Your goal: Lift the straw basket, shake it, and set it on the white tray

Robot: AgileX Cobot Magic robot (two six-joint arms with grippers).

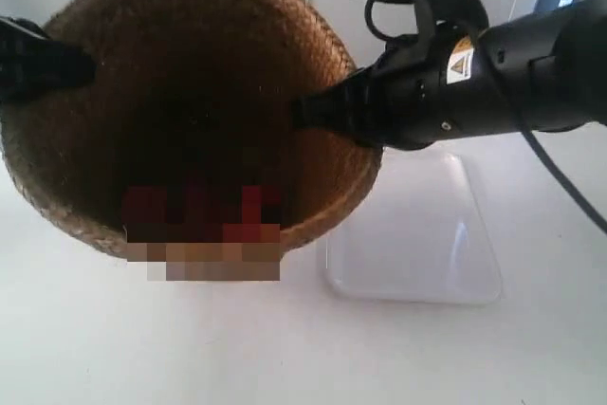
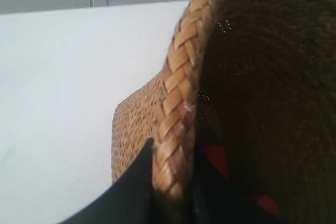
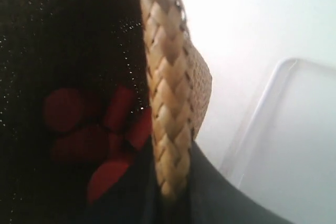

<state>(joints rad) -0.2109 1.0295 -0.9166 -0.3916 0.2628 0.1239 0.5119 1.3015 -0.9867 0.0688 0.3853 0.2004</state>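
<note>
The left gripper [image 2: 174, 153] is clamped on the braided rim of the large brown straw basket [image 1: 190, 73], one black finger inside and one outside; the right gripper [image 3: 169, 156] pinches the opposite side of the rim in the same way; the white table [image 1: 142, 348] spreads beneath; the basket tips its mouth toward the exterior camera, beside the flat glossy white rectangular tray [image 1: 417, 234] and not on it; small red pieces [image 3: 89, 135] lie deep inside the basket.
</note>
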